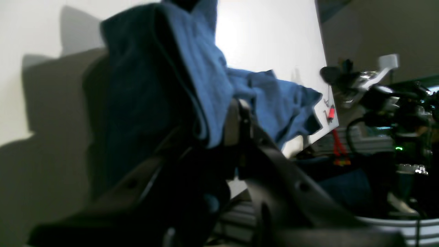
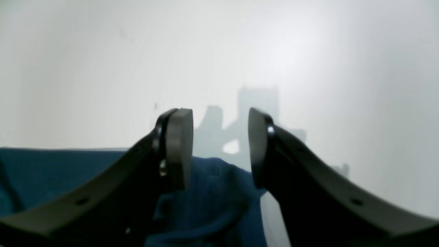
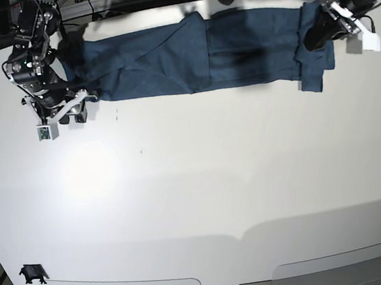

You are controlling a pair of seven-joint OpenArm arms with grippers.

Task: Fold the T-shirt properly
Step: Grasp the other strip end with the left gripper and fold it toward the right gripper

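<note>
Pinching the T-shirt (image 3: pixel 188 63), left tool (image 1: pixel 223 137) raised.

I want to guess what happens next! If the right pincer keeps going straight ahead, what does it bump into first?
Probably the bare white table. The right pincer is open, and the T-shirt lies just below its tips, though depth is unclear.

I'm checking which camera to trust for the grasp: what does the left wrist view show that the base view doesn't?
Only the left wrist view shows the left gripper shut on a lifted bunch of the T-shirt. Only the base view shows the whole T-shirt stretched along the table; both show the right gripper beside its other end. Both show the shirt and white table.
</note>
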